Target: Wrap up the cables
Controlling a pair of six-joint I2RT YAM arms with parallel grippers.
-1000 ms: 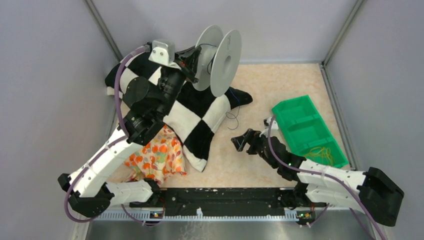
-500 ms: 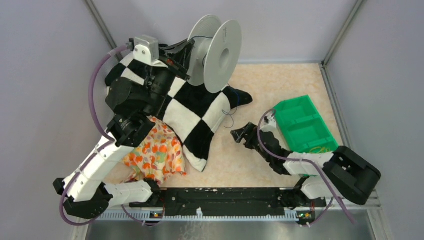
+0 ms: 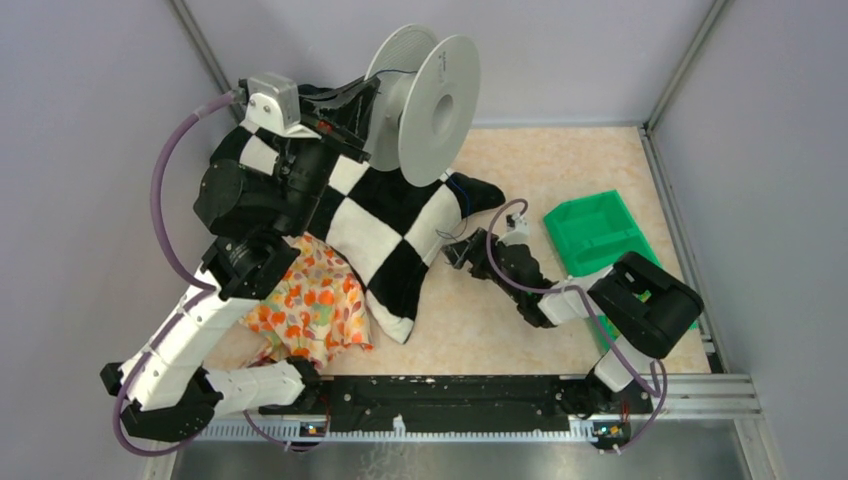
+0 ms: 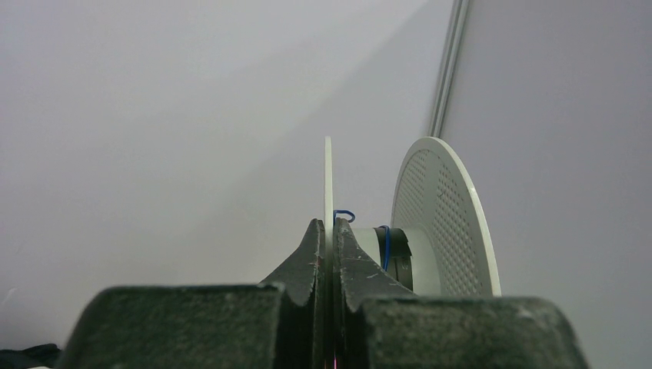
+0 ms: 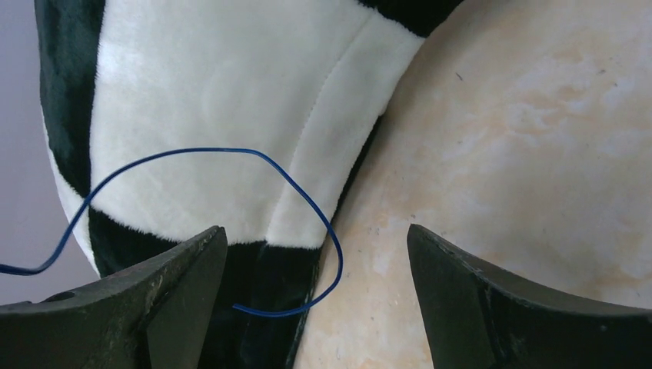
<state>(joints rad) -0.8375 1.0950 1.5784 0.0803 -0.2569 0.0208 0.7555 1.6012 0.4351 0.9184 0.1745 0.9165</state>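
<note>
Right hand (image 5: 317,246) advanced to one cable (image 5: 207,149) (one spool (image 3: 425,95) raised).

Thin dark-blue flexible wire (image 5: 207,150): the loose end curves in one open loop over a black-and-white checkered plush cushion (image 5: 231,77) and the beige tabletop (image 5: 538,115). Another stretch circles the hub of a white plastic spool (image 4: 446,215).

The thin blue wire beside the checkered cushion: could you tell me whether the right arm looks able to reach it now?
Probably yes. The right gripper is open and the thin blue wire curls between its jaws, over the black-and-white plush cushion; nothing blocks it.
</note>
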